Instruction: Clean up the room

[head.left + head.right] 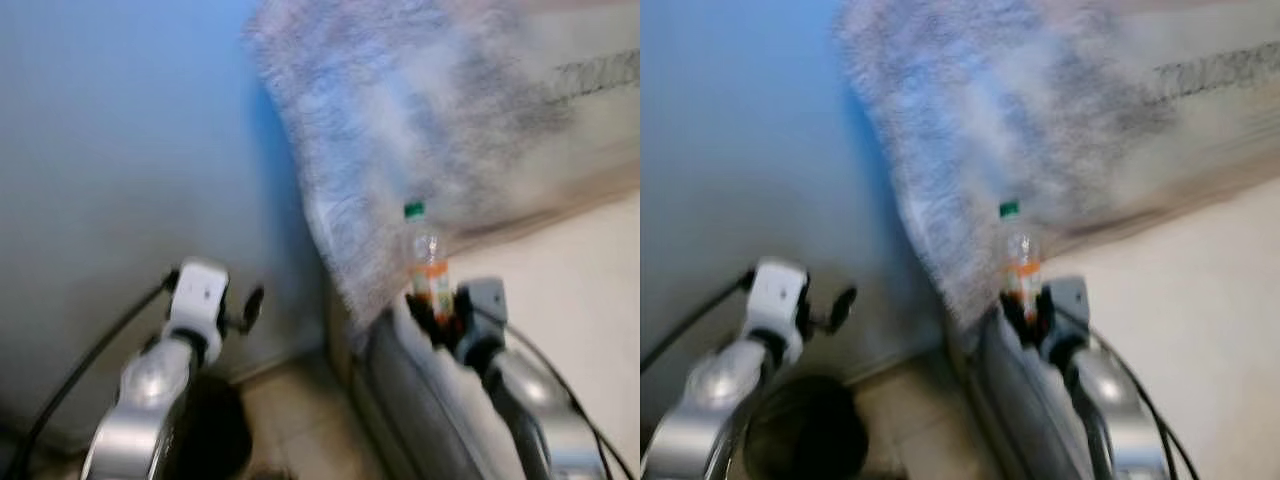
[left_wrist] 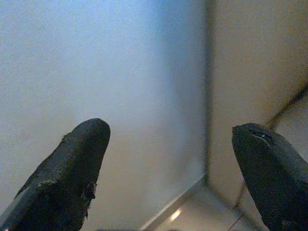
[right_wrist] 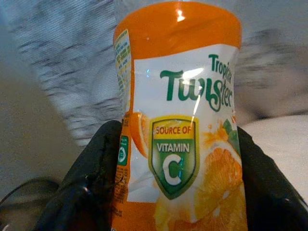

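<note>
Your right gripper (image 1: 436, 318) is clamped on the Tropicana Twister bottle (image 1: 426, 262), held upright beside the grey blanket (image 1: 400, 120), presumably carried for disposal; your left gripper (image 2: 168, 163) hangs idle, fingers apart, above a dark bin (image 1: 805, 435).

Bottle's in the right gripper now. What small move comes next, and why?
Probably swing the right gripper left toward the dark round bin on the floor. It is shut on the orange-labelled plastic bottle with a green cap, held upright beside the grey fuzzy blanket; the open left gripper holds nothing.
</note>
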Controlling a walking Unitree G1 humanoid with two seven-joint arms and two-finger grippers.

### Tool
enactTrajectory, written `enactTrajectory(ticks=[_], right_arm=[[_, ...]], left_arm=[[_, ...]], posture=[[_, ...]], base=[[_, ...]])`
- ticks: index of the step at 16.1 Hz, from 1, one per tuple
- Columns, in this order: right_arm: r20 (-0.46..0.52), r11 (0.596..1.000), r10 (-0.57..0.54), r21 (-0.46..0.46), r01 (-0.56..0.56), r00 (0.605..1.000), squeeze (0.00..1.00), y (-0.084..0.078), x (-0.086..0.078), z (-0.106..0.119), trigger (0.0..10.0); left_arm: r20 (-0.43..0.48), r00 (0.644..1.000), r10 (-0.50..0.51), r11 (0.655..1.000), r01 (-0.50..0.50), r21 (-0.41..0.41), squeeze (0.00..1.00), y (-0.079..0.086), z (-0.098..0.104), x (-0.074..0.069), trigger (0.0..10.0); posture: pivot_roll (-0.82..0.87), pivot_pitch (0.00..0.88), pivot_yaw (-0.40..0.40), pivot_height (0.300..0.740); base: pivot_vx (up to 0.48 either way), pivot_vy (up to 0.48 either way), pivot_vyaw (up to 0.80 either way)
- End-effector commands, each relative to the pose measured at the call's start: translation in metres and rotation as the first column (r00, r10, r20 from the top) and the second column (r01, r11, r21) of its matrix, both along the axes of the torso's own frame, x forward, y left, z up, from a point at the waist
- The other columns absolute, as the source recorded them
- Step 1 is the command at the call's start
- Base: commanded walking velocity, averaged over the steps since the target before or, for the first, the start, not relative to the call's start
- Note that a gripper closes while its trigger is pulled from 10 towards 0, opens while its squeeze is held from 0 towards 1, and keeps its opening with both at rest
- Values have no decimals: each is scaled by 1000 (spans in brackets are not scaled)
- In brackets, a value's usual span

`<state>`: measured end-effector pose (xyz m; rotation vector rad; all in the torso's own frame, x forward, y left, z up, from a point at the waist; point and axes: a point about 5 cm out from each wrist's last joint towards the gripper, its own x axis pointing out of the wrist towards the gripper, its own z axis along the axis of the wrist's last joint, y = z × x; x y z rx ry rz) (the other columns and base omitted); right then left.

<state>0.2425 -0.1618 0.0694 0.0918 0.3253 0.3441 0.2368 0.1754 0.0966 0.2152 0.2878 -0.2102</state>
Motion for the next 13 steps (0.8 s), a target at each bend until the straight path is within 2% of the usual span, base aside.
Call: enactTrajectory(ticks=[1,2,3,9,10,13], right_arm=[[26,1000,12,29,-13,1000,0,4,2,7,10000],[18,998,14,57,-15,1000,0,6,3,8,10000],[4,1000,20,17,-20,1000,0,4,4,5,10000],[-38,1000,15,-1,-15,999,0,5,7,0,10000],[-71,998,-47,-41,44,996,0,0,11,-4,10000],[-92,994,-95,-61,90,991,0,-3,14,-8,10000]], left_arm=[[1,1000,2,1000,-2,9,0,0,0,1,10000],[7,1000,-4,1000,4,11,0,-2,1,1,10000],[15,1000,-6,1000,6,9,0,-4,2,3,10000],[34,999,-1,1000,1,4,0,-3,3,6,10000],[34,999,-4,1000,4,-2,0,-4,4,7,10000],[36,999,4,1000,-4,-4,0,-1,5,9,10000]], posture=[[7,0,50,740],[7,0,51,740],[1,0,55,740],[2,0,56,740],[1,0,63,740],[6,0,64,740]], base=[[0,0,800],[0,0,800],[0,0,800],[0,0,800],[0,0,0],[114,0,0]])
